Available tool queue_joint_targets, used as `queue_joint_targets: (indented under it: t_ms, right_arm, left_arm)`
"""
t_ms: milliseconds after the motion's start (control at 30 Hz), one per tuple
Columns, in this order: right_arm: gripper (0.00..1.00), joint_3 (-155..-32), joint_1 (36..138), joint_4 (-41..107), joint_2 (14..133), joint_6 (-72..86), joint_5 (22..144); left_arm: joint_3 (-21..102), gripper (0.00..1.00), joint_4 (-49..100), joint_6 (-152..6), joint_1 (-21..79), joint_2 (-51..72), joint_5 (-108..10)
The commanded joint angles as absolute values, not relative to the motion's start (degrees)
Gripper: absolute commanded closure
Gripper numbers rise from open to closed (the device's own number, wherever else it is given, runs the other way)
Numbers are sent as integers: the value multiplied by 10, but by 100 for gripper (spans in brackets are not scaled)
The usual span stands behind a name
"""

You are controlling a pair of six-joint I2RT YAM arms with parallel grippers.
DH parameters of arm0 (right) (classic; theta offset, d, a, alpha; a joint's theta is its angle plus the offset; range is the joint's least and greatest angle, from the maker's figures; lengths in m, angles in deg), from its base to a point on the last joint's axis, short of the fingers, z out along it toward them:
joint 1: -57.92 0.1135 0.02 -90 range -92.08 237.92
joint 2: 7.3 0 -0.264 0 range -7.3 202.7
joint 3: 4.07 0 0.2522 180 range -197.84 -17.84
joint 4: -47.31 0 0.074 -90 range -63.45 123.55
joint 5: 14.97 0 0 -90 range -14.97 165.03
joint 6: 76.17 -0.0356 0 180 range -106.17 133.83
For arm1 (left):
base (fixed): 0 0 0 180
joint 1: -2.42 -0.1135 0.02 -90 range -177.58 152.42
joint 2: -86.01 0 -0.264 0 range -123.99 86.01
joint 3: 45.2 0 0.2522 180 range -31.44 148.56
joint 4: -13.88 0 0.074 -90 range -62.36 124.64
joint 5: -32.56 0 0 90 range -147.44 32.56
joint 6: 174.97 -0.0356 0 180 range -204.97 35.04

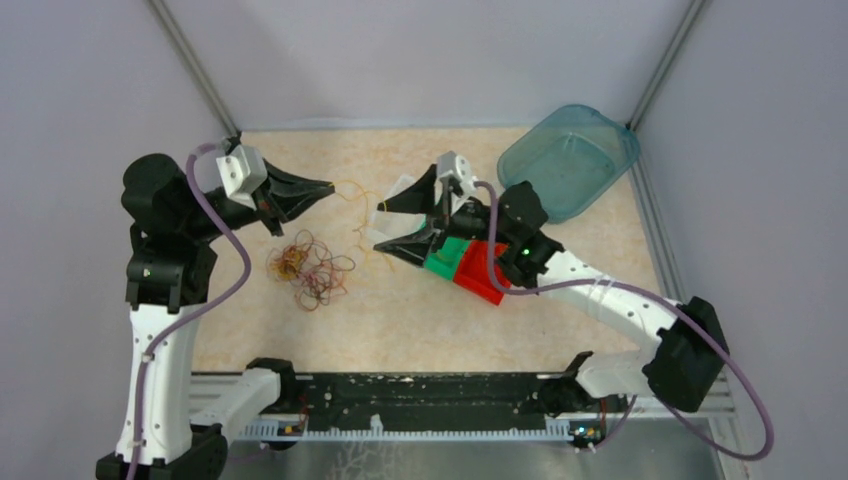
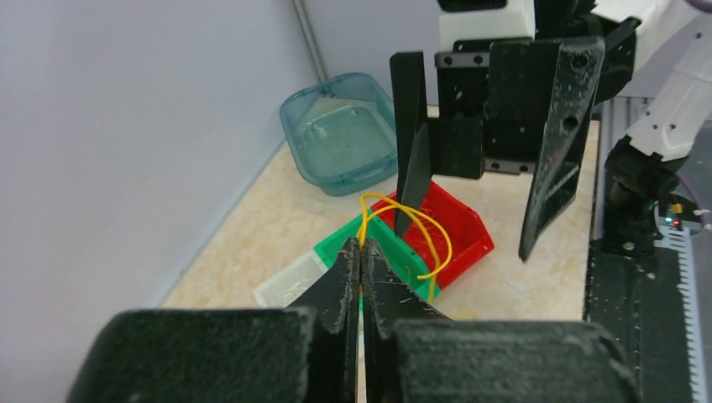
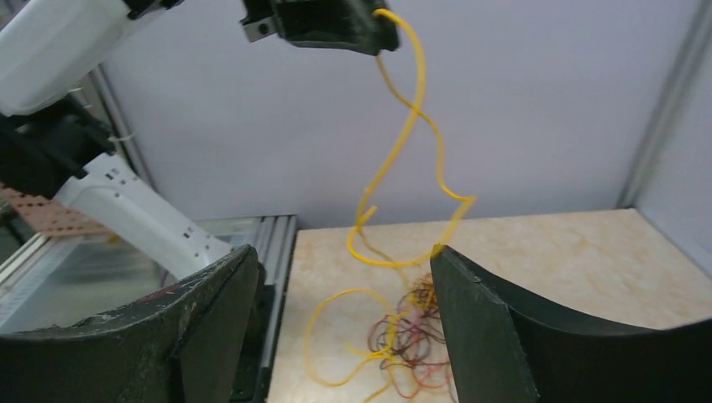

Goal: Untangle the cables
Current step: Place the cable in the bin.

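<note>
A tangle of orange, red and brown cables [image 1: 308,268] lies on the table left of centre; the right wrist view also shows this tangle [image 3: 411,336]. My left gripper [image 1: 325,187] is raised above the table, shut on one yellow cable [image 1: 350,188]. That yellow cable [image 3: 403,134] hangs in twisted loops from the left gripper [image 3: 336,21] down towards the tangle. My right gripper [image 3: 344,256] is open, facing the left one. The yellow cable [image 2: 420,231] brushes one right fingertip [image 3: 441,252], and nothing is pinched between the jaws.
A red bin [image 1: 485,268], a green bin [image 1: 445,262] and a white bin [image 2: 281,285] sit together under the right gripper. A teal plastic container [image 1: 570,160] stands at the back right corner. Grey walls close in the table's back and sides.
</note>
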State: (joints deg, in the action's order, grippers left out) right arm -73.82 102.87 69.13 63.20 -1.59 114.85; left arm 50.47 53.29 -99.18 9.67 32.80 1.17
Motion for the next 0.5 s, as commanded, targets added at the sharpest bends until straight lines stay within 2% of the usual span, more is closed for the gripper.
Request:
queue_joint_targets:
  t_ms: [0, 67, 233, 467]
  right_arm:
    - [25, -781, 1075, 753, 679, -19, 1173]
    - [29, -780, 1083, 787, 700, -34, 1155]
    - [48, -786, 1101, 834, 740, -42, 1110]
    - [70, -774, 1105, 863, 742, -39, 1052]
  left_arm:
    - [494, 100, 489, -928, 95, 335, 52]
    - [494, 100, 487, -923, 95, 337, 51]
    - [487, 100, 493, -912, 95, 341, 50]
    - [471, 100, 493, -911, 95, 353, 42]
